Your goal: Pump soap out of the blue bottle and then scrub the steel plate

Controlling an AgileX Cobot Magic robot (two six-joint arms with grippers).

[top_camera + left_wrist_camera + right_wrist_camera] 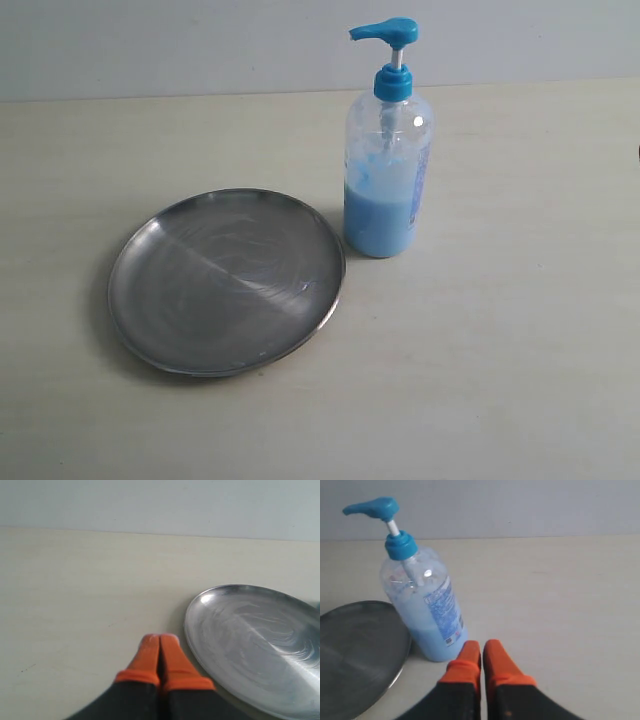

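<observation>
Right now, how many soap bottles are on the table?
1. The blue bottle stands upright beside the steel plate, by its far right rim in the exterior view. No other seems hidden.

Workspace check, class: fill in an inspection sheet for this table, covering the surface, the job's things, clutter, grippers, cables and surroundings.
Surface: pale table, bare and dry-looking.
Job's things: bottle upright, pump head raised, roughly half full of light blue soap; plate flat beside it, scuffed, no blue soap seen on it.
Clutter: nothing seen.
Grippers: left gripper fingers together, empty, beside the plate's rim; right gripper fingers together, empty, facing the bottle's base. Neither shows in the exterior view.
Cables: nothing seen.
Surroundings: plain light wall behind the table.
</observation>
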